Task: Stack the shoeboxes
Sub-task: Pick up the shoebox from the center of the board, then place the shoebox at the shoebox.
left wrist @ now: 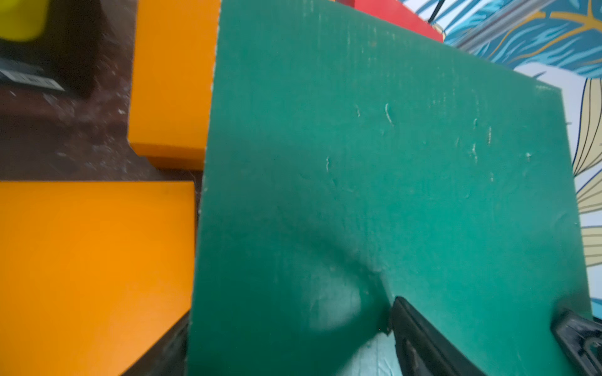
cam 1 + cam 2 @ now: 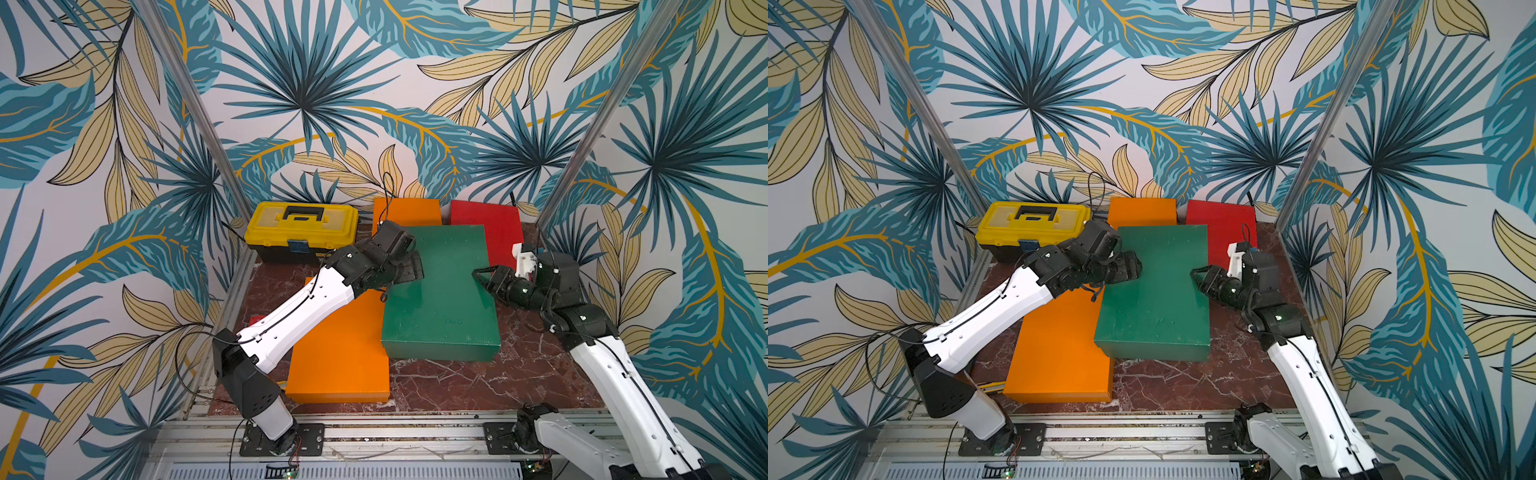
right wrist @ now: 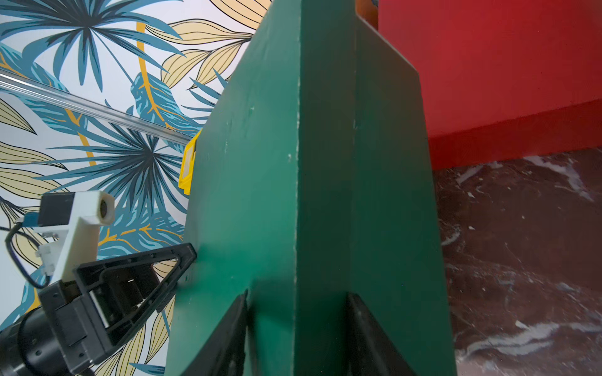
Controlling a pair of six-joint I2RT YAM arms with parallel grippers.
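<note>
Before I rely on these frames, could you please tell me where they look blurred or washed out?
Left wrist view: the yellow toolbox is blurred, and a pale glare patch sits on the green shoebox. Right wrist view: the marble tabletop is soft. Both top views: sharp and evenly lit.

1. Green shoebox (image 2: 440,291) at left end effector (image 1: 482,309): matte card, scuffed, dented.
2. Near orange shoebox (image 1: 91,267), far orange shoebox (image 1: 172,81), red shoebox (image 2: 494,232): matte, smooth.
3. Toolbox (image 2: 274,230): glossy plastic.
4. Desk (image 2: 478,382): polished, marble-look.
5. End effector fingers (image 1: 423,341): black matte plastic.
</note>
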